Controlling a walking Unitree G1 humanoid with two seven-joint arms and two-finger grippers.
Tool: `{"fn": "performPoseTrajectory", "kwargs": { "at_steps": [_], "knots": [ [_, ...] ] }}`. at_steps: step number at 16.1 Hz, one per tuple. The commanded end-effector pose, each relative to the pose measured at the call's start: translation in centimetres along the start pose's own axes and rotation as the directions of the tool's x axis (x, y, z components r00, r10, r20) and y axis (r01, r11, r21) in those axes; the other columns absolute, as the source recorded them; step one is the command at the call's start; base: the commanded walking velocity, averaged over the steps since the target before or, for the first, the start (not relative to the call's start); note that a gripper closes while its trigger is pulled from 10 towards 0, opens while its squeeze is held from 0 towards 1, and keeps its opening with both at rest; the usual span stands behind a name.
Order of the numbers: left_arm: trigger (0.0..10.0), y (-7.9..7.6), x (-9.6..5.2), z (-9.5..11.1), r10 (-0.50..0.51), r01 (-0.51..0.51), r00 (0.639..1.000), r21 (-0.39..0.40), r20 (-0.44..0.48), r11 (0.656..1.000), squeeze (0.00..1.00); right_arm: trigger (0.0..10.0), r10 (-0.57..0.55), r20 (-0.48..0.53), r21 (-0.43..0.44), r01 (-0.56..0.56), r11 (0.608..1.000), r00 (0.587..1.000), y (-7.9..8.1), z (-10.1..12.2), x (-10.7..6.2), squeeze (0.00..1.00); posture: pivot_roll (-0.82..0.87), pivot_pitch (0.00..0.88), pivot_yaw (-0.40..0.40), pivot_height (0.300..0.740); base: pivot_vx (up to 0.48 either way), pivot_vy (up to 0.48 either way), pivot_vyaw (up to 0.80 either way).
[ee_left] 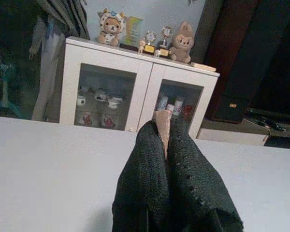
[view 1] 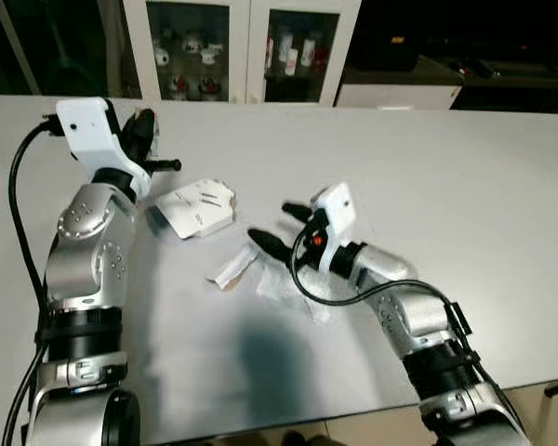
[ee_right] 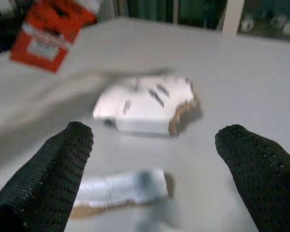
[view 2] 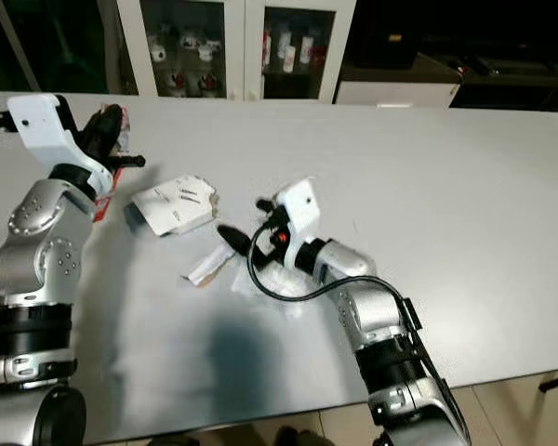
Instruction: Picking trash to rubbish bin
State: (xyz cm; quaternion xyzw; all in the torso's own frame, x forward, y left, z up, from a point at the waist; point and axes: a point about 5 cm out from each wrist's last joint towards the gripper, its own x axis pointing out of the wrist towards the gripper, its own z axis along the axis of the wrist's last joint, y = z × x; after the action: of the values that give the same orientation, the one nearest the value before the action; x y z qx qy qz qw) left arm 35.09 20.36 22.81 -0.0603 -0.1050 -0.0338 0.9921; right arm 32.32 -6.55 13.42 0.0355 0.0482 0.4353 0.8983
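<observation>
White table (view 1: 465, 186) holds two torn cartons (view 1: 197, 207); right gripper (view 1: 281, 225) gapes, left gripper (ee_left: 166, 140) pinches a scrap (ee_left: 162, 126).

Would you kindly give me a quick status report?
Left gripper shut on red packet, raised. Right gripper open over paper strip. Torn white box just beyond, on table. Path unobstructed.

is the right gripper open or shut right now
Open. In the right wrist view its two black fingers stand wide apart, with the torn white box and a paper strip on the table between them.
</observation>
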Motion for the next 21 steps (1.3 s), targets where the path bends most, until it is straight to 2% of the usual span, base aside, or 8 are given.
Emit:
{"fn": "performPoseTrajectory", "kwargs": {
  "at_steps": [1,4,7,11,19,20,21],
  "knots": [
    [10.0,-0.5,-0.1,-0.2,-0.012,0.012,1.000,0.009,-0.005,1.000,0.00,10.0,0.010,-0.024,-0.013,-0.011,1.000,1.000,-0.3,-0.3,-0.2,0.00,0.02,0.055,-0.122,0.740,0.000,0.000,0.00],
    [10.0,-0.6,-0.4,-0.5,-0.008,0.008,1.000,0.009,-0.016,1.000,0.00,10.0,0.023,-0.113,-0.031,-0.026,0.999,0.993,-0.7,-2.2,-0.9,0.00,0.03,0.065,-0.132,0.740,0.000,0.000,0.00],
    [10.0,-0.5,-0.4,-0.6,-0.006,0.006,1.000,0.010,-0.025,1.000,0.00,10.0,0.054,-0.177,0.000,-0.055,0.998,0.983,-1.1,-3.7,-1.7,0.00,0.02,0.071,-0.135,0.740,0.000,0.000,0.00],
    [10.0,-0.3,-0.3,-0.6,-0.005,0.006,1.000,0.011,-0.029,1.000,0.00,10.0,0.071,-0.198,0.033,-0.066,0.997,0.978,-1.1,-4.7,-2.3,0.00,0.02,0.074,-0.133,0.740,0.000,0.000,0.00],
    [10.0,-0.3,-0.1,-1.1,-0.032,0.034,0.997,0.026,-0.069,0.999,0.00,10.0,0.005,-0.264,0.100,0.023,0.995,0.965,-1.7,-7.4,-3.2,0.00,0.03,0.087,-0.120,0.740,0.000,0.000,0.00],
    [10.0,-0.4,-0.1,-1.3,-0.041,0.043,0.996,0.029,-0.080,0.999,0.00,0.0,0.001,-0.267,0.104,0.027,0.994,0.964,-1.7,-7.5,-3.2,0.00,0.03,0.087,-0.118,0.740,0.000,0.000,0.00],
    [10.0,-0.5,-0.1,-1.4,-0.047,0.050,0.995,0.029,-0.087,0.998,0.00,0.0,0.000,-0.268,0.106,0.030,0.994,0.963,-1.7,-7.6,-3.2,0.00,0.03,0.087,-0.118,0.740,0.000,0.000,0.00]
  ]
}}
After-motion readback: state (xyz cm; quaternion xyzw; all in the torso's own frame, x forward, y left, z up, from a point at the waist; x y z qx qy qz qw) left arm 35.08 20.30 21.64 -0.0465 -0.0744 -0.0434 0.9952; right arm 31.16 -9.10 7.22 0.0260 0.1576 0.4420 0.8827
